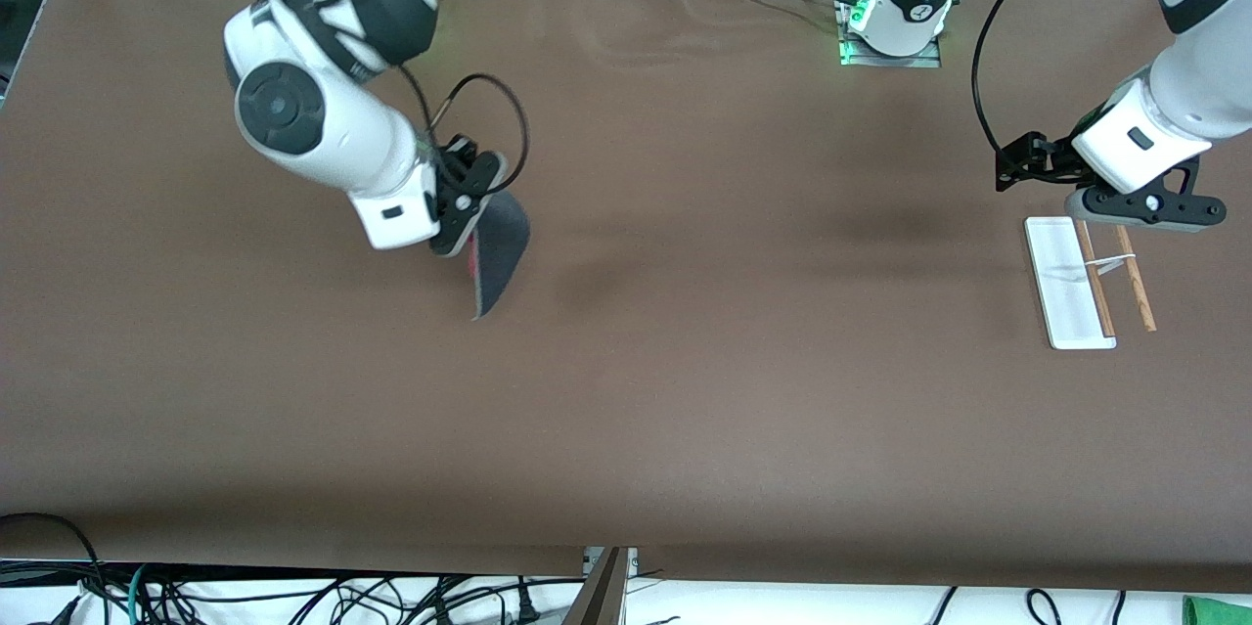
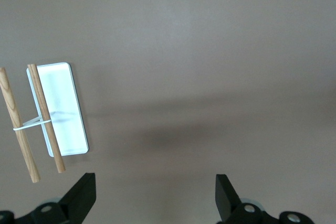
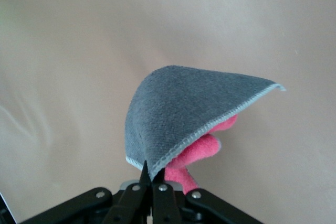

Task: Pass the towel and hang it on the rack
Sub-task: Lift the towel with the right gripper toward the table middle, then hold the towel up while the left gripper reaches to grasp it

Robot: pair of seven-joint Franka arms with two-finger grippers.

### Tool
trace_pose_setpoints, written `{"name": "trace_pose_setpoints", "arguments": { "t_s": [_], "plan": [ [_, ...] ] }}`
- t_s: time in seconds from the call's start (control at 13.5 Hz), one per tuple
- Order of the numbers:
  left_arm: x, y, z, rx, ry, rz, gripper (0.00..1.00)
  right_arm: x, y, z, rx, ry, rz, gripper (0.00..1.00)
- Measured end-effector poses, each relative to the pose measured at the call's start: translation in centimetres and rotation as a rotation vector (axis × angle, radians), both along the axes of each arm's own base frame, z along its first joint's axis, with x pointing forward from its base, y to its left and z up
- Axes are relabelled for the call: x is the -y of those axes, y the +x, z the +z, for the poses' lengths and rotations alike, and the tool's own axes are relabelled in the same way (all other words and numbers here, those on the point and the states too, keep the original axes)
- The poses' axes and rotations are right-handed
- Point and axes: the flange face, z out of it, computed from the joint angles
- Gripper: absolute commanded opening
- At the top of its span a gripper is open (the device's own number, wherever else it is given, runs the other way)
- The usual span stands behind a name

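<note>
The table is big and brown. Its top is flat and smooth, with soft dark shadows on it.

A small rack stands on the table, at about 3 o'clock from the middle of the table in the front view, near the left arm's end. It has a flat white bottom that sits right on the brown top. Two thin wooden sticks lie along it, side by side, and a little white piece joins them.

At about 1 o'clock, at the table's top edge in the front view, a metal plate lies on the table with a green light glowing beside it.
</note>
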Motion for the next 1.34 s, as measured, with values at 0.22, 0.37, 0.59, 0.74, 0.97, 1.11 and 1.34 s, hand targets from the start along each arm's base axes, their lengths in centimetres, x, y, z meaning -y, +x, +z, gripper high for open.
{"name": "trace_pose_setpoints", "arguments": {
  "t_s": [0.22,0.37,0.59,0.74,0.97,1.11,1.34],
  "plan": [
    [-0.1,-0.4,0.3,-0.033,-0.007,0.005,1.00,-4.6,-2.3,2.9,0.040,0.056,0.058,0.00],
    [0.4,-0.4,0.8,-0.033,-0.058,0.003,1.00,-7.7,-4.4,4.3,0.060,0.091,0.111,0.00],
    [1.4,-0.1,1.5,-0.017,-0.179,-0.113,1.00,-11.9,-6.7,5.5,0.126,0.162,0.158,0.00],
    [1.2,0.1,1.6,0.000,-0.287,-0.215,1.00,-14.2,-8.1,6.0,0.163,0.203,0.185,0.00],
    [1.3,0.4,1.2,0.028,-0.507,-0.343,1.00,-18.3,-11.2,5.7,0.176,0.242,0.219,0.00],
    [2.7,0.9,-0.3,0.023,-0.659,-0.418,1.00,-20.8,-13.5,5.3,0.169,0.261,0.211,0.00],
    [5.8,2.5,-4.7,0.000,-0.945,-0.478,1.00,-23.0,-15.4,5.4,0.193,0.290,0.218,0.00]
  ]
}}
